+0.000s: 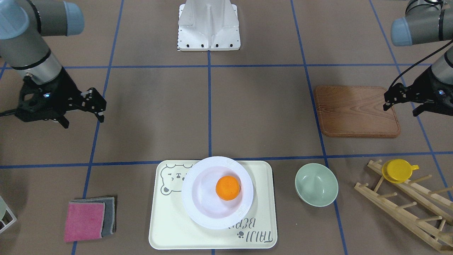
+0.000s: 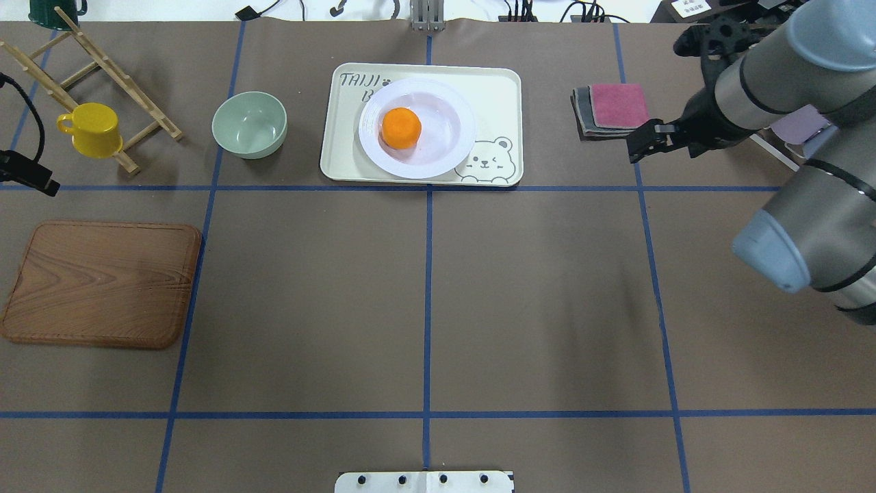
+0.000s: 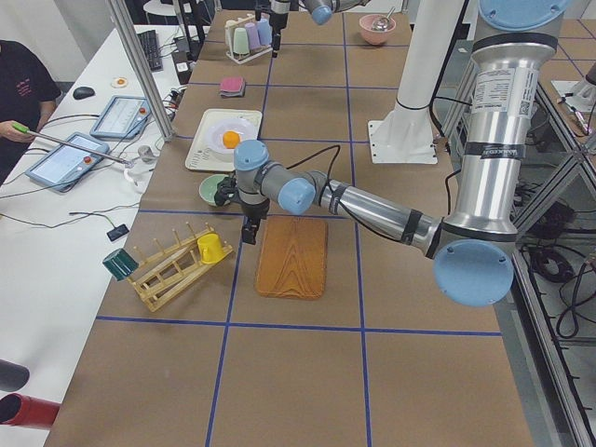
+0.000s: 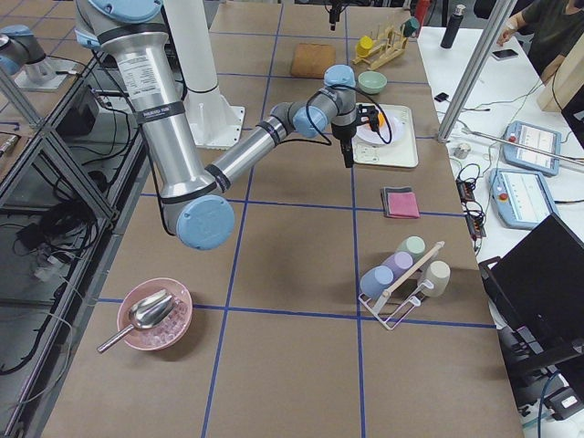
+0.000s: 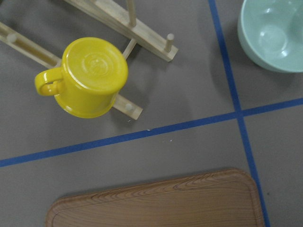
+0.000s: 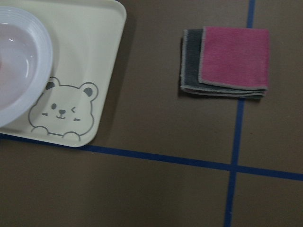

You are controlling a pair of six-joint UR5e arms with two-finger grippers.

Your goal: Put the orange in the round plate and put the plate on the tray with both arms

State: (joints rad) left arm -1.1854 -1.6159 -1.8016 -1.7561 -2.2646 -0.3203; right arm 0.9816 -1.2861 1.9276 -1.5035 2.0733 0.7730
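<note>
The orange (image 1: 228, 187) lies in the sunken centre of the round white plate (image 1: 198, 209). That plate rests on the cream tray (image 1: 166, 226), over its middle and the bear drawing's side. My right gripper (image 1: 83, 114) hangs open and empty above the table, well off to the tray's side near the folded cloths. Far on the other side, my left gripper (image 1: 401, 108) is open and empty by the edge of the wooden board. In the right wrist view I see the plate's rim (image 6: 40, 42) and a tray corner (image 6: 90, 38).
A brown wooden board (image 1: 355, 110) lies under the left gripper's area. A pale green bowl (image 1: 316, 184) sits beside the tray. A yellow cup (image 1: 398, 170) rests upside down on a wooden rack (image 1: 407, 205). Pink and grey cloths (image 1: 88, 219) lie on the tray's other side.
</note>
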